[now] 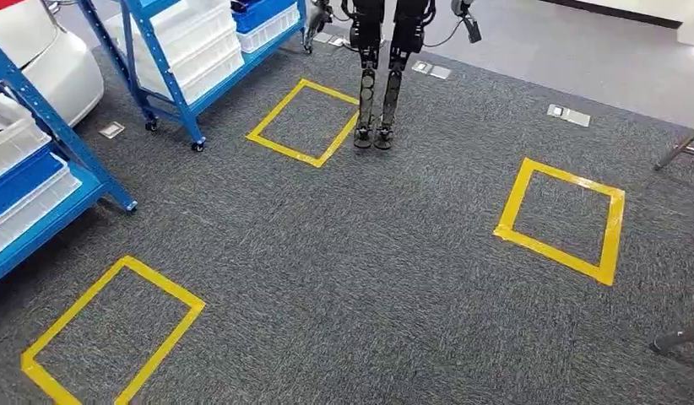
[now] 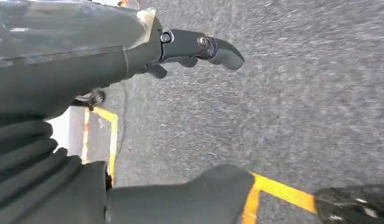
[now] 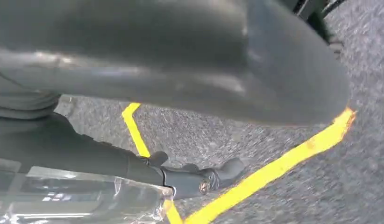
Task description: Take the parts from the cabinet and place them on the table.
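From the head view I looked down on dark grey carpet (image 1: 394,278) marked with yellow tape squares (image 1: 561,221). Two blue shelving racks stood at the left: one rack (image 1: 185,59) near the top of the view carried white bins (image 1: 200,46) and a blue bin (image 1: 261,12), and a second rack (image 1: 40,181) at the left edge carried white and blue trays. I could not make out the parts themselves inside the bins. Another humanoid robot (image 1: 386,72) stood beside the upper tape square, with its legs in view.

In the left wrist view, my left hand (image 2: 190,49) hung over the carpet with its dark fingers (image 2: 225,52) extended and slightly apart, holding nothing. Yellow tape (image 2: 279,190) ran beneath it.

In the right wrist view, my right hand (image 3: 195,177) likewise hung above the carpet, fingers (image 3: 230,169) loosely apart and holding nothing, with a yellow tape line (image 3: 274,170) crossing just behind it.
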Available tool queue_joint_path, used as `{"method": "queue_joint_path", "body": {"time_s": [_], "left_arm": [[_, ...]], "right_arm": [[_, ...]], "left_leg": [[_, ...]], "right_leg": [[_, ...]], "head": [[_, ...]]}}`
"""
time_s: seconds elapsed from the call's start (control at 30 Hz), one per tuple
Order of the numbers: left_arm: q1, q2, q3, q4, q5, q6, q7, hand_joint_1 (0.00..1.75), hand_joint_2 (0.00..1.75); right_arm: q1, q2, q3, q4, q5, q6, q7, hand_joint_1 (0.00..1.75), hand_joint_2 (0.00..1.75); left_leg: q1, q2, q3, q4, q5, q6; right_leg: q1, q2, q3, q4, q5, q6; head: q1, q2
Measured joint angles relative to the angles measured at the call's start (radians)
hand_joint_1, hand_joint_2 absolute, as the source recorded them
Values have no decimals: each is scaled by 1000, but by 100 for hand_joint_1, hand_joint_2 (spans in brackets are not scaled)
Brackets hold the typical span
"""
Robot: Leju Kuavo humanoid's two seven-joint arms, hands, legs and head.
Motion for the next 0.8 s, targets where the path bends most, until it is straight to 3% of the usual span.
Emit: {"method": "queue_joint_path", "body": {"time_s": [0.03, 0.07, 0.13, 0.17, 0.2, 0.27, 0.3, 0.33, 0.37, 0.43, 0.47, 0.5, 0.53, 0.57, 0.63, 0.67, 0.7, 0.77, 0.8], "left_arm": [[-2, 0, -5, 0, -2, 0, 0, 0, 175], [-4, 0, -6, 0, -4, -1, 0, 0, 175], [-4, 0, -11, 0, -4, -1, 0, 0, 175], [-1, 0, -13, 0, -4, -1, 1, 0, 175], [0, -1, -13, 0, -10, -2, 2, 0, 175], [1, -3, -22, 0, -32, -7, 7, 0, 175], [1, -2, -32, 0, -45, -7, 9, 0, 175], [1, -1, -38, 0, -51, -6, 13, 0, 175], [1, 1, -43, 0, -52, -6, 17, 0, 175], [3, 5, -46, 0, -52, -10, 24, 0, 175], [4, 7, -46, 0, -52, -12, 25, 0, 175], [6, 6, -47, 0, -54, -20, 24, 0, 175], [6, 6, -47, 0, -58, -23, 24, 0, 175], [3, 7, -49, 0, -62, -29, 24, 0, 175], [2, 7, -57, 0, -81, -32, 21, 0, 175], [3, 8, -63, 0, -89, -33, 19, 0, 175], [5, 10, -66, 0, -99, -33, 19, 0, 175], [8, 13, -76, 0, -112, -34, 18, 0, 175], [7, 15, -79, 0, -113, -34, 18, 0, 175]], "right_arm": [[1, 0, 3, 0, 1, 0, 0, 0, 0], [1, 1, 5, 0, 1, 0, 0, 0, 0], [7, 0, 6, 0, 1, 0, 2, 0, 0], [10, 0, 7, 0, 1, 0, 2, 0, 0], [10, 0, 8, 0, 3, 0, 2, 0, 0], [8, -2, 11, 0, 13, -1, 2, 0, 0], [7, -2, 21, 0, 29, -5, 1, 0, 0], [6, 1, 32, 1, 45, -11, 1, 0, 0], [6, 2, 45, 1, 61, -22, 2, 0, 0], [7, 6, 76, 1, 72, -31, 6, 0, 0], [8, 10, 90, 1, 71, -32, 9, 0, 0], [5, 10, 101, 1, 71, -35, 13, 0, 0], [3, 12, 107, 1, 68, -35, 13, 0, 0], [5, 13, 111, 1, 64, -35, 13, 0, 0], [11, 9, 117, 1, 59, -35, 13, 0, 0], [14, 8, 121, 1, 58, -36, 13, 0, 0], [15, 8, 126, 1, 57, -36, 13, 0, 0], [16, 12, 132, 1, 58, -37, 14, 0, 0], [16, 14, 135, 1, 60, -37, 14, 0, 0]], "left_leg": [[2, -12, -2, -2, 5, 8], [2, -27, -5, -2, 6, 10], [2, -60, -7, -1, 6, 10], [2, -74, -6, -1, 6, 10], [3, -90, -5, 0, 6, 9], [5, -119, -3, 3, 5, 2], [5, -131, -8, 9, 2, -5], [-3, -141, -15, 23, -3, -17], [-2, -149, -18, 23, -3, -22], [4, -160, -22, 17, 2, -30], [7, -165, -26, 20, 2, -34], [5, -109, -31, 37, -10, -38], [2, -66, -48, 80, -40, -42], [4, -50, -80, 147, -78, -45], [5, -40, -154, 298, -141, -48], [5, -37, -166, 321, -140, -48], [5, -34, -155, 299, -118, -47], [4, -18, -80, 161, -44, -39], [1, 15, -32, 77, -12, -30]], "right_leg": [[-1, 45, -24, 57, -29, -7], [-4, 65, -68, 145, -65, -12], [-7, 73, -143, 286, -109, -11], [-8, 74, -153, 296, -102, -2], [-10, 75, -140, 258, -76, 10], [-20, 93, -68, 87, 5, 36], [-28, 136, -37, 13, 30, 42], [-23, 154, -41, 1, 31, 30], [-23, 136, -42, 4, 34, 11], [-18, 123, -34, 5, 35, -2], [-26, 110, -34, 2, 41, -13], [-25, 102, -34, 0, 43, -17], [-23, 94, -34, 0, 43, -23], [-18, 82, -34, 0, 41, -27], [-13, 50, -34, 0, 36, -34], [-12, 36, -33, 1, 35, -35], [-10, 23, -32, 1, 33, -38], [-8, 0, -26, 1, 30, -40], [-7, -10, -22, 0, 27, -38]], "head": [[0, 0], [7, 0], [6, 0], [7, 0], [6, 0], [6, 0], [8, 0], [11, 0], [8, 0], [8, 0], [8, 0], [7, 0], [-5, 0], [-5, 0], [-5, 0], [-5, 0], [-5, 0], [-6, 0], [-6, 0]]}}
